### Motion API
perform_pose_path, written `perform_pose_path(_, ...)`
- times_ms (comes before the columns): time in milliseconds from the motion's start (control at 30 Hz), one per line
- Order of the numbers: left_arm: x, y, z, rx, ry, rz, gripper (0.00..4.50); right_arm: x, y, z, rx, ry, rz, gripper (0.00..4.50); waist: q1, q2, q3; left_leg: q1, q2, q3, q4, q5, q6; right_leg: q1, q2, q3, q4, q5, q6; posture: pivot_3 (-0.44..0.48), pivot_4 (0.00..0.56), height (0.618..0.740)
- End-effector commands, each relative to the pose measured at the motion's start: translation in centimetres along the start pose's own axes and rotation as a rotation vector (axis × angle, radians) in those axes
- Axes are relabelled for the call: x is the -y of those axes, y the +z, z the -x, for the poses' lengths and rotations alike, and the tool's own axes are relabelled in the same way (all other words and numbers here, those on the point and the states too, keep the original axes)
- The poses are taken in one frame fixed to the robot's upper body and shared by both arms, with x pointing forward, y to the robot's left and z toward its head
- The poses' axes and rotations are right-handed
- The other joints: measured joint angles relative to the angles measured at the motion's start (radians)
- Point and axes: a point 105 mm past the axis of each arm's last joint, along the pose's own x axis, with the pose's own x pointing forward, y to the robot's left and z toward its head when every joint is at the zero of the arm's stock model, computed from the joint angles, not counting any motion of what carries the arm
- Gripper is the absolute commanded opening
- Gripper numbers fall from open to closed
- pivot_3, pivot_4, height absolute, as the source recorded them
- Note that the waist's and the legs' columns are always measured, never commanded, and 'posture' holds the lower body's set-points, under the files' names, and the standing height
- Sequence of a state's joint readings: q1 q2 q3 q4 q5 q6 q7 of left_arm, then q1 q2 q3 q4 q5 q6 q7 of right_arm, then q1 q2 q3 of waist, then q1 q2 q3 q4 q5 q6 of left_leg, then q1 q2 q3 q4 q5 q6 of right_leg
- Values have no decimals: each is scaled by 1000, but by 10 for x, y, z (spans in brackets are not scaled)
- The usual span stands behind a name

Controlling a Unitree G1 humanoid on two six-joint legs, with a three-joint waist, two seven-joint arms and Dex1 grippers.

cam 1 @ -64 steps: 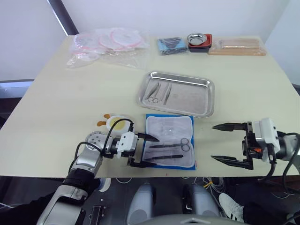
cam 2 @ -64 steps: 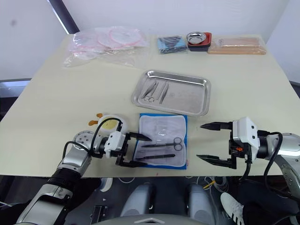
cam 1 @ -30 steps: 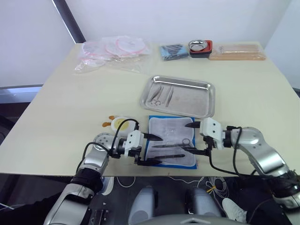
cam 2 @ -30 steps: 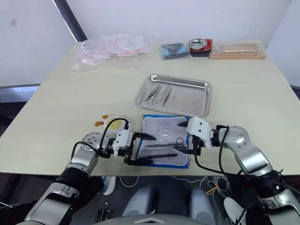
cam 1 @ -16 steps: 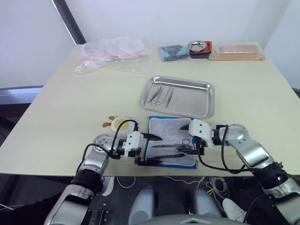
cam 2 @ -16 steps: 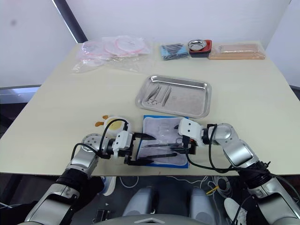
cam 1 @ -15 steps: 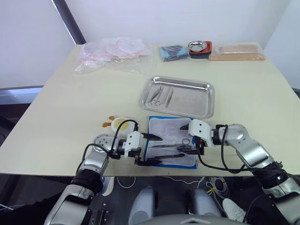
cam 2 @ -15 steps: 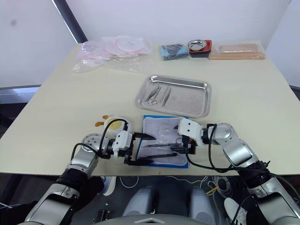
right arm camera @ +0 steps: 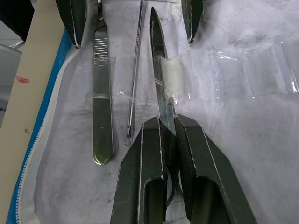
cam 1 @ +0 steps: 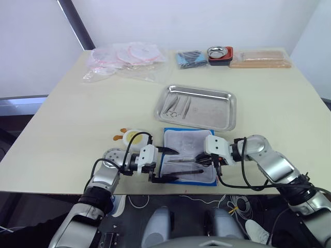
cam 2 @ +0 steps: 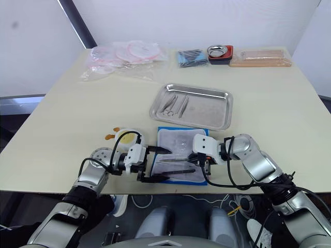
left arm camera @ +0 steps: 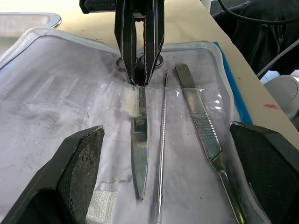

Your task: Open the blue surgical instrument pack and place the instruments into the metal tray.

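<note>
Pinching the scissors (right arm camera: 161, 88) near their pivot — right gripper (right arm camera: 169, 128) nearly closed — left gripper (left arm camera: 163, 172) spread wide, empty.

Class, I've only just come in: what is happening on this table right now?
A humanoid robot is emptying the opened blue surgical instrument pack. Its right end effector has shut on the scissors lying on the pale lining. The left end effector is open at the pack's left edge, apparently steadying it. A thin probe and a flat-handled tool remain in the pack. Some instruments already lie in the metal tray.
</note>
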State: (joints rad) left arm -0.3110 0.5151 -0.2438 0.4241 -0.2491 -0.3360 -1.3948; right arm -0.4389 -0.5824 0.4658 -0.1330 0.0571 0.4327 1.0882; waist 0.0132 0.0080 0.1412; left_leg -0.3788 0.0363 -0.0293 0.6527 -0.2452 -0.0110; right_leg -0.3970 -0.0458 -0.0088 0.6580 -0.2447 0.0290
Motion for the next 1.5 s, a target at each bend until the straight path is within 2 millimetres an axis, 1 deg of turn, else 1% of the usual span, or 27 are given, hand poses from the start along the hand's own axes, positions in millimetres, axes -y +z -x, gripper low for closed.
perform_pose_path(33, 24, -41, -2, -141, -35, 142, 4500, 1, 10, -1, 31, -25, 12, 69, 0, 0, 0, 0, 0, 0, 0, 0, 0, 0, 0, 0, 0, 0, 0, 0, 150, 740)
perform_pose_path(100, 24, -41, -4, -139, -36, 143, 4500, 2, 18, 0, 47, -28, 29, 69, -1, 0, 0, 0, 0, 0, 0, 0, 0, 0, 0, 0, 0, 0, 0, 0, 150, 740)
perform_pose_path(233, 24, -41, -4, -140, -36, 144, 4500, 0, 22, 2, 20, -17, 66, 69, 0, 0, 0, -1, 0, -1, 0, 0, 0, -1, 0, -1, -1, 0, 0, 0, 150, 740)
perform_pose_path(300, 24, -43, -3, -162, -31, 142, 4500, 2, 20, 5, -30, -28, 85, 69, 0, 0, 0, -1, 0, -1, -1, 0, 0, -1, 0, -1, -1, 0, 0, 0, 150, 740)
perform_pose_path(567, 24, -45, -2, -168, -25, 149, 4500, 1, 30, 19, -128, -22, 154, 69, 0, 2, 1, -1, 0, -2, -1, 0, 0, -1, -1, -2, -3, 0, 0, 0, 150, 740)
perform_pose_path(700, 24, -45, -3, -165, -25, 150, 4500, 3, 28, 26, -171, -26, 168, 69, 0, 2, 1, -1, 0, -3, -4, 0, -1, -1, -2, -3, -5, 0, 0, 0, 150, 740)
perform_pose_path(900, 24, -44, -3, -160, -18, 156, 4500, 7, 29, 43, -178, -43, 161, 69, 0, 3, 2, -2, 0, -3, -5, 0, -1, -1, -2, -3, -8, 0, 0, 0, 150, 740)
perform_pose_path(1167, 25, -44, -5, -159, -20, 160, 4500, 9, 16, 68, -236, -64, 166, 69, 0, 3, 4, -3, 0, -3, -6, 0, -1, -1, -2, -4, -12, 0, 0, 0, 150, 740)
perform_pose_path(1300, 25, -45, -5, -160, -16, 162, 4500, 11, 14, 79, -220, -82, 182, 69, 1, 4, 5, -3, 0, -2, -8, 0, -1, -1, -3, -4, -14, 0, 0, 0, 150, 740)
perform_pose_path(1500, 24, -45, -5, -159, -11, 167, 4500, 9, 12, 97, -193, -74, 188, 69, 1, 5, 6, -3, 0, -2, -10, 0, -1, -1, -3, -5, -15, 0, 0, 0, 150, 740)
